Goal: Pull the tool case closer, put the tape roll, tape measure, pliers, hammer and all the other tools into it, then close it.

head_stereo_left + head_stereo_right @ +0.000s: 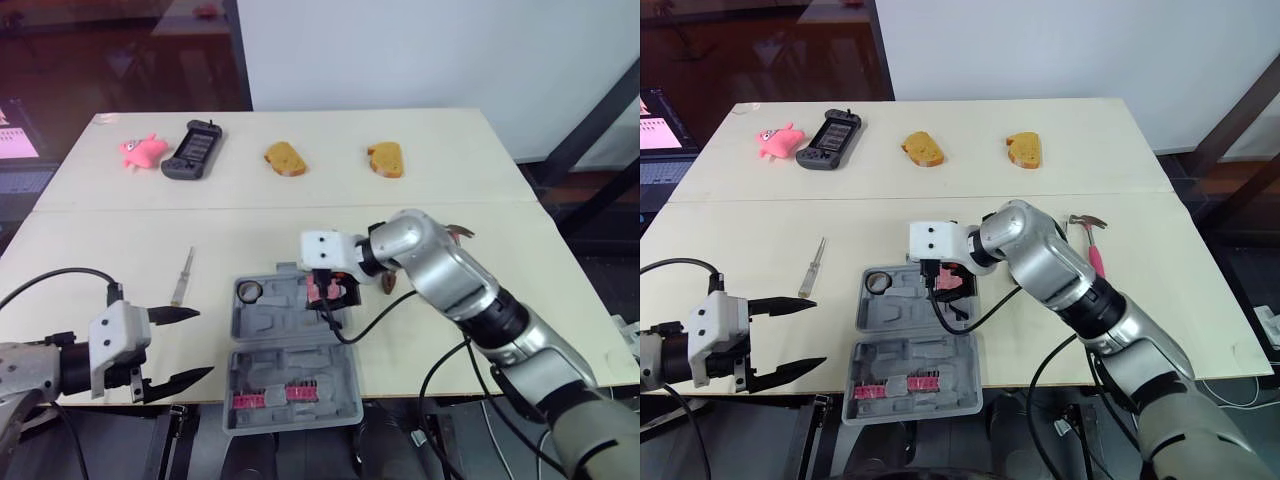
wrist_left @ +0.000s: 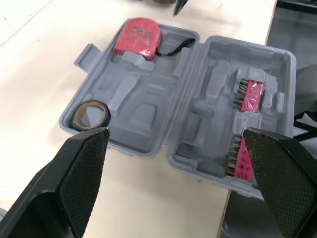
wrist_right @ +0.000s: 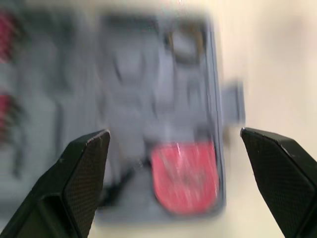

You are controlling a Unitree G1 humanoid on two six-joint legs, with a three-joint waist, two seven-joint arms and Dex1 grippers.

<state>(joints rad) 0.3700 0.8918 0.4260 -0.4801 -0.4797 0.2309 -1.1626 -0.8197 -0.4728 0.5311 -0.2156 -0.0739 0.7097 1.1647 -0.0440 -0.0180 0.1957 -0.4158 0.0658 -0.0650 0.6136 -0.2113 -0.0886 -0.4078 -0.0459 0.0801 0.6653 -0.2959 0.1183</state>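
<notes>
Open case (image 1: pixel 275 325) lies at lower centre of the head frame, at the near edge of the table (image 1: pixel 120 250), its two grey halves flat & one behind the other. Tape roll (image 2: pixel 90 114) sits in the upper-left corner pocket of the far half. Red tape measure (image 2: pixel 137 35) sits in that half's upper-right pocket w/ its black strap trailing toward the hinge. Bits (image 2: pixel 250 94) in red holders fill slots in the near half.

R gripper (image 3: pixel 174 133) reaches in from lower right & hangs over the case's upper-right corner, fingers spread wide w/ the tape measure seen between them; can't tell if they touch it. L gripper (image 1: pixel 204 343) is at lower left of the frame, beside the case & apart from it, fingers also spread, nothing between them.

Screwdriver (image 1: pixel 183 275) lies on the table left of the case, approx. level w/ its far half. Hammer (image 1: pixel 1092 250), pink handle, lies right of the R arm, outside the case.

Along the top of the frame, L to R: pink toy (image 1: pixel 143 150), black controller (image 1: pixel 193 149), two bread slices (image 1: pixel 285 158).
</notes>
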